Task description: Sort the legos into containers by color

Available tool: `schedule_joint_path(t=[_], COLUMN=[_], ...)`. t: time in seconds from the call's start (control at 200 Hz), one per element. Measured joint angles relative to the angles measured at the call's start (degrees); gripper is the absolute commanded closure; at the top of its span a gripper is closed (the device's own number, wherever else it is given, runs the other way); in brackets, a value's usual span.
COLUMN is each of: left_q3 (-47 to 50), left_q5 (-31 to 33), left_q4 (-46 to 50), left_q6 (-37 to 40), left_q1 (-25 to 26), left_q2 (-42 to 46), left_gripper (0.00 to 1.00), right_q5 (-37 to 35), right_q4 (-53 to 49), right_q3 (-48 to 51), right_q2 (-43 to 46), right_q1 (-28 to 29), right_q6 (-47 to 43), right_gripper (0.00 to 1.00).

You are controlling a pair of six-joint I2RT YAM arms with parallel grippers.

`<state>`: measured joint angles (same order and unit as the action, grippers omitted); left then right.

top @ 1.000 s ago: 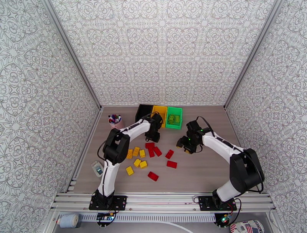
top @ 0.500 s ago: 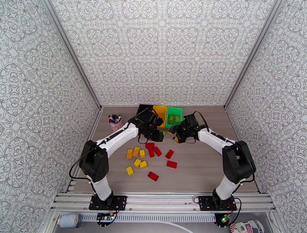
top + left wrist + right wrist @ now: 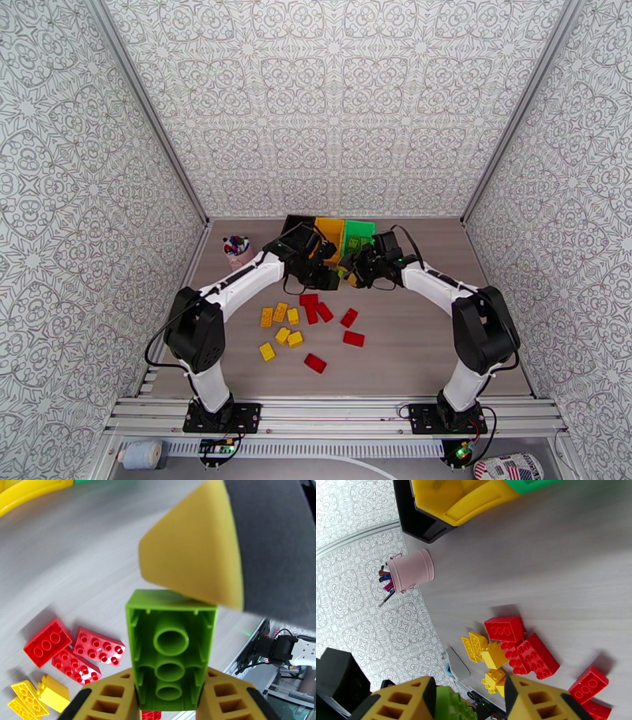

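My left gripper (image 3: 170, 695) is shut on a light green lego (image 3: 172, 649), held just in front of the containers. My right gripper (image 3: 468, 701) has come up against the left gripper (image 3: 330, 274), and the green lego (image 3: 452, 705) sits between its open fingers, close to one and apart from the other. One of the right gripper's fingers (image 3: 193, 551) rests at the brick's far end. The black container (image 3: 297, 227), yellow container (image 3: 330, 231) and green container (image 3: 360, 234) stand in a row at the back. Red legos (image 3: 314, 305) and yellow legos (image 3: 281, 317) lie loose on the table.
A pink cup of pens (image 3: 235, 249) stands to the left of the containers. A small grey device (image 3: 201, 348) lies at the table's left edge. More red legos (image 3: 353, 338) lie scattered toward the front.
My right gripper swung left and back to meet the left gripper by the containers, and its jaws narrowed. The left arm turned the green lego toward it.
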<state>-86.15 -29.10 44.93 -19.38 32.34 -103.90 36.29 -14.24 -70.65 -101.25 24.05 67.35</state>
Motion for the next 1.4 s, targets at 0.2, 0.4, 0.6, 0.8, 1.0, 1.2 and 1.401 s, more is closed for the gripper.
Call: schedule_joint_path(t=[0.2,0.4,0.6,0.8,1.0,1.2,1.401], left_q3=[0.0,0.0,0.0,-0.1,0.0,2.1,6.6], left_q5=[-0.9,-1.3,-2.7,-2.6,-0.8,5.1,15.3], left_q4=[-0.4,-1.2,-1.2,-1.7,-1.9,-1.4,-1.9], left_q6=[-0.1,-0.2,-0.7,-1.4,-2.4,-4.0,-7.1], left_q1=[0.0,-0.4,-0.6,-1.0,-1.2,-1.3,-0.7], left_q2=[-0.7,-0.7,-1.0,-1.0,-0.3,6.5,17.9], left_gripper=[0.71,0.72,0.68,0.29,0.21,0.23,0.23], right_q5=[0.4,0.6,1.0,1.0,0.7,-2.0,-6.1], right_q4=[0.1,-0.1,0.1,-0.9,-4.0,-10.0,-15.6], right_q3=[-0.4,-0.4,-0.4,-0.4,-1.6,-9.1,-20.7], right_q2=[0.0,0.0,0.3,0.4,-0.5,-5.0,-11.6], right_q1=[0.9,1.4,1.4,1.4,0.2,-4.2,-8.8], right_q6=[0.0,-0.2,-0.9,-1.2,-1.9,-6.3,-10.8], right_gripper=[0.47,0.57,0.74,0.83,0.85,0.84,0.82])
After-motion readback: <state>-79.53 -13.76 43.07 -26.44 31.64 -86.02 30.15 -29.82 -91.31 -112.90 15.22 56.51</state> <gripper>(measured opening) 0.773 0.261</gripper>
